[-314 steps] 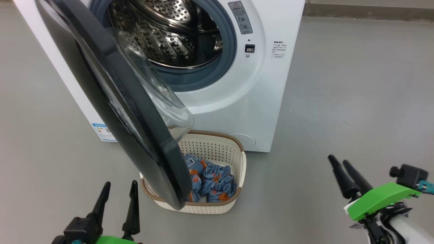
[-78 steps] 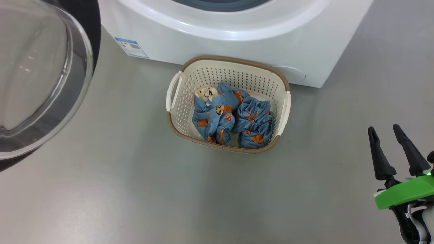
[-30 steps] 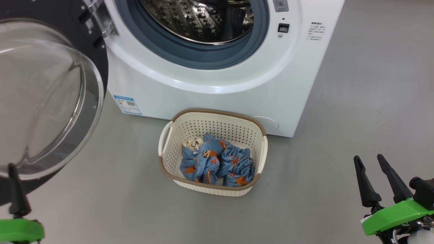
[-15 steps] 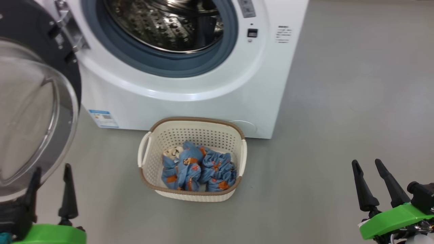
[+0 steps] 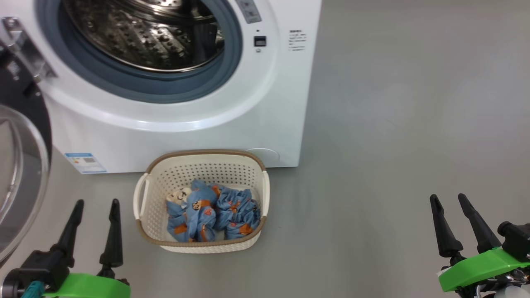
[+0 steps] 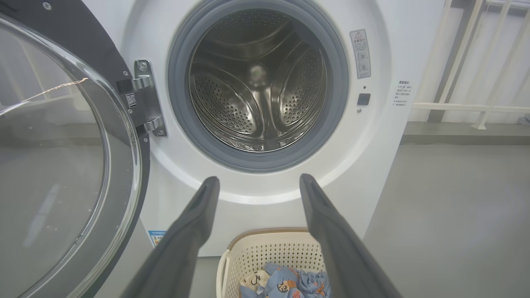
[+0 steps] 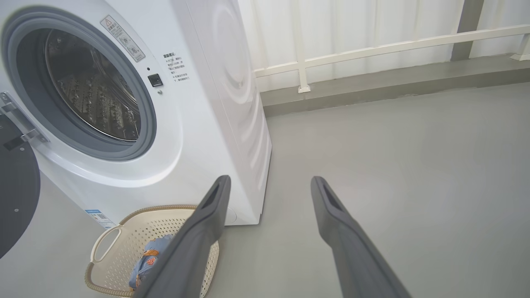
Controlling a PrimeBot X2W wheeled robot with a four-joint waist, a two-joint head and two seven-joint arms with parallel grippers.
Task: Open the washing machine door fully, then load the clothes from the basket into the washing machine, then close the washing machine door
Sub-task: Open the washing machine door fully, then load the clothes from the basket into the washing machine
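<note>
Nearest, the left end effector (image 5: 97, 203) and the right end effector (image 5: 447, 197) are hovering over the grey floor (image 5: 393, 136), each with its two long dark fingers spread apart and gripping nothing. Just beside the left one, the small cream perforated plastic basket (image 5: 203, 152) with a brown rim is sitting on the floor, holding the two crumpled light blue garments (image 5: 211, 209) printed with orange-brown figures. Behind it, the big white front-loading washing machine (image 5: 186, 132) is standing with its large round black-rimmed door (image 5: 20, 178) swung wide open to the left, exposing the steel perforated drum (image 5: 140, 37).
</note>
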